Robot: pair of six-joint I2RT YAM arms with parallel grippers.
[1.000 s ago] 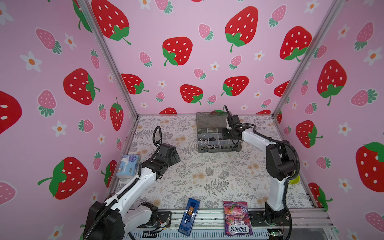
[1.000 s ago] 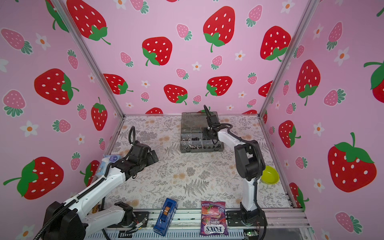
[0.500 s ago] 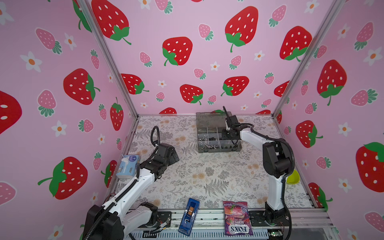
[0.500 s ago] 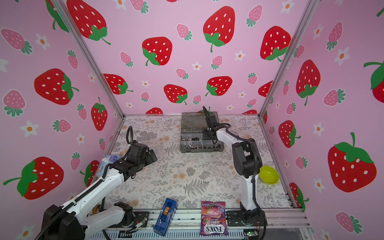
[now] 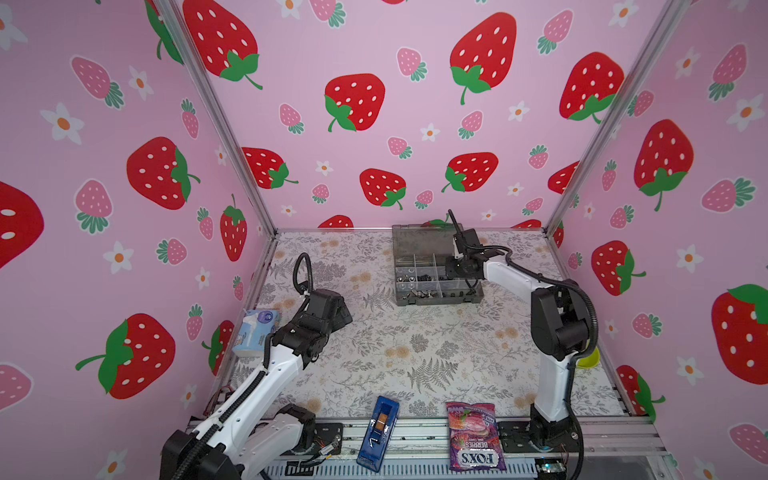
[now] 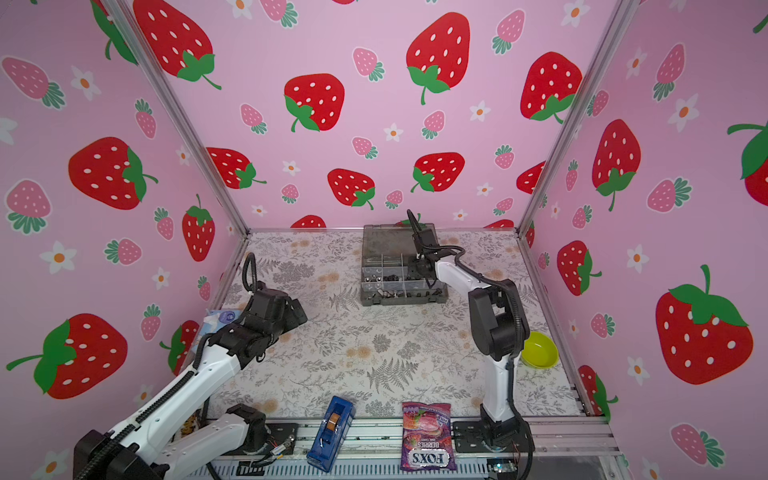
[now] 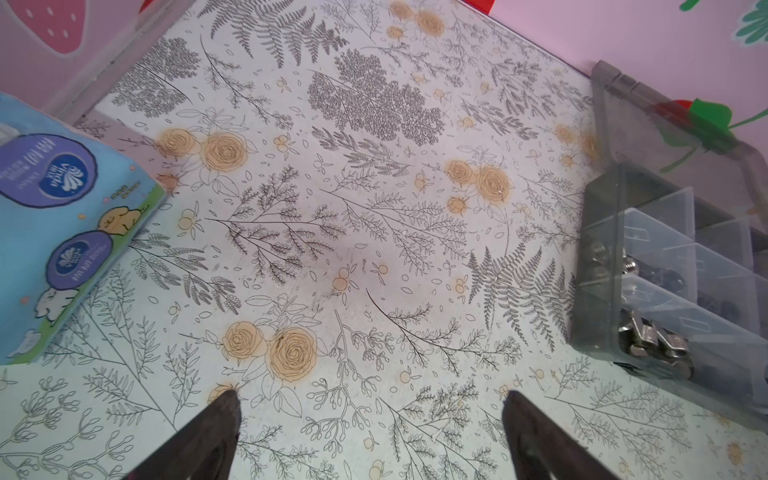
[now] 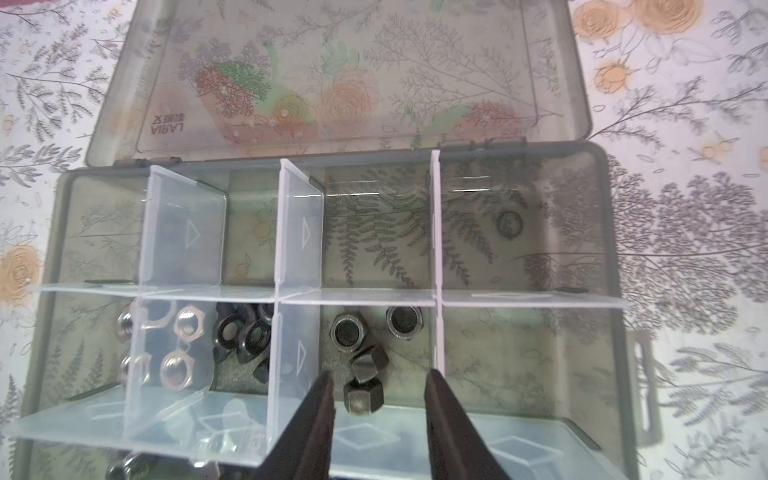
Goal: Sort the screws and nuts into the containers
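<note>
Across my floral bench [image 5: 415,353], the smoky grey organiser box [image 5: 436,298] lies at the back with its lid flat open. I see the left pincer [image 7: 370,399] hovering over bare bench near a blue tissue pack [image 7: 62,216], fingers wide apart. The right pincer [image 8: 380,376] hangs over a middle-row cell [image 8: 409,357], fingers parted and gripping nothing. A dark hex nut [image 8: 363,397] lies between them, with three more in the same cell. Silver nuts [image 8: 189,322] and black rings [image 8: 245,332] sit in neighbouring cells, and one ring [image 8: 510,224] sits alone in a back-row cell.
</note>
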